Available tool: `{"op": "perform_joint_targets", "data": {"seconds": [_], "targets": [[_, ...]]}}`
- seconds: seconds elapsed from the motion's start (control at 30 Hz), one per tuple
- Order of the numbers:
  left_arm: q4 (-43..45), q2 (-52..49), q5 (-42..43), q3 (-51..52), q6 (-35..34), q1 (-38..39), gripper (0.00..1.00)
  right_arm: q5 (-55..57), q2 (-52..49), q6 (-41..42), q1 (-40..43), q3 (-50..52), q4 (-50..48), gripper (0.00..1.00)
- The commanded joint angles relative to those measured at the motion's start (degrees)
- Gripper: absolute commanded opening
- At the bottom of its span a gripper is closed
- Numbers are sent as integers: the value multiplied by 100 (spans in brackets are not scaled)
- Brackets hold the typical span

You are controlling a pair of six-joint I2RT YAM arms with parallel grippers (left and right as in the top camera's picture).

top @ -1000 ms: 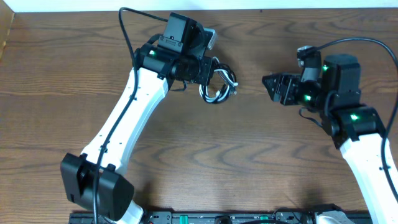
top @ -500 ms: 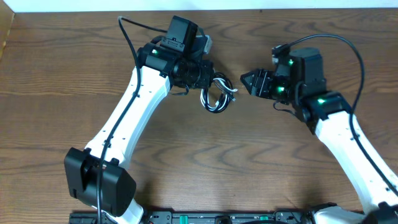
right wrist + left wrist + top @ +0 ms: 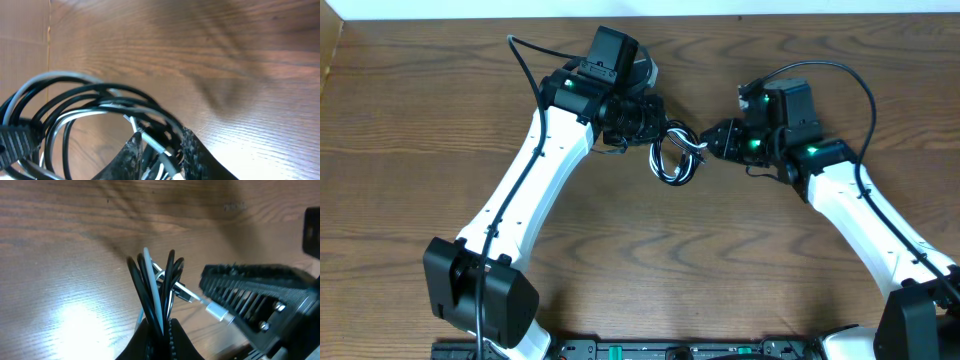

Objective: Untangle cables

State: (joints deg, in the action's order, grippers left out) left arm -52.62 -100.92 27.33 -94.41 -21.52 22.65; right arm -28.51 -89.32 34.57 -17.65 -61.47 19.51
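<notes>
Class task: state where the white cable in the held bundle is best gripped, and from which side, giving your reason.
Take the white cable just behind the silver plug, which seems to be its end, coming from the right gripper side. The left gripper pinches the loops together, while that end juts out alone, clear of the black cables.

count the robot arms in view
2: the left arm reaches from the lower left and the right arm from the lower right, meeting at the cables. None seems hidden.

Bright overhd, glare on table (image 3: pixel 75 322), cables (image 3: pixel 100 90) blurred
</notes>
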Motion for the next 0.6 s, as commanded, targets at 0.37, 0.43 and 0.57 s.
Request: {"op": "perform_joint_targets", "data": {"seconds": [0.37, 0.43, 0.57], "targets": [[-15, 7, 1003, -9, -693, 4, 8, -101, -603, 138, -273, -96, -354, 17], [13, 7, 1169, -9, -693, 4, 7, -269, -645, 181, -289, -96, -531, 15], [48, 7, 1235, -9, -782, 4, 8, -494, -669, 221, -387, -96, -710, 14]]}}
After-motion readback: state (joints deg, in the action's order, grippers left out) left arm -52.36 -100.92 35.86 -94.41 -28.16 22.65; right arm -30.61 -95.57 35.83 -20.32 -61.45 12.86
